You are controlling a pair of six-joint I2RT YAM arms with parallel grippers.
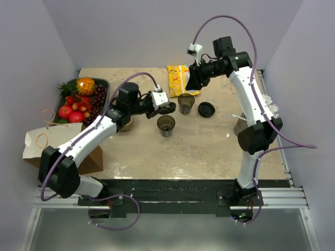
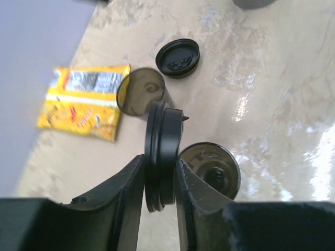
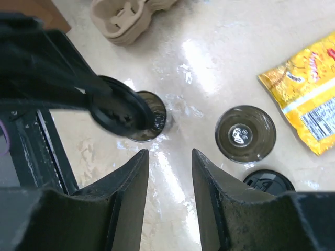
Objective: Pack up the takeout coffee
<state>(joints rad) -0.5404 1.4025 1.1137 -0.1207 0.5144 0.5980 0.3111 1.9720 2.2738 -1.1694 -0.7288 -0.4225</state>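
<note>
Black plastic coffee lid (image 2: pixel 162 151), clamped edge-on in the left hand (image 2: pixel 159 170), could seat crooked and tip the dark open cup (image 2: pixel 212 170); right hand (image 3: pixel 170 157) gapes apart, empty.

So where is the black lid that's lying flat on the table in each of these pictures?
Top view: the lid is right of centre, just right of the far cup.
Left wrist view: the lid is at upper middle, up and right of that cup.
Right wrist view: the lid is at bottom right, partly hidden, below that cup.
Shared landmark: the yellow bag, visible in all three views.
</note>
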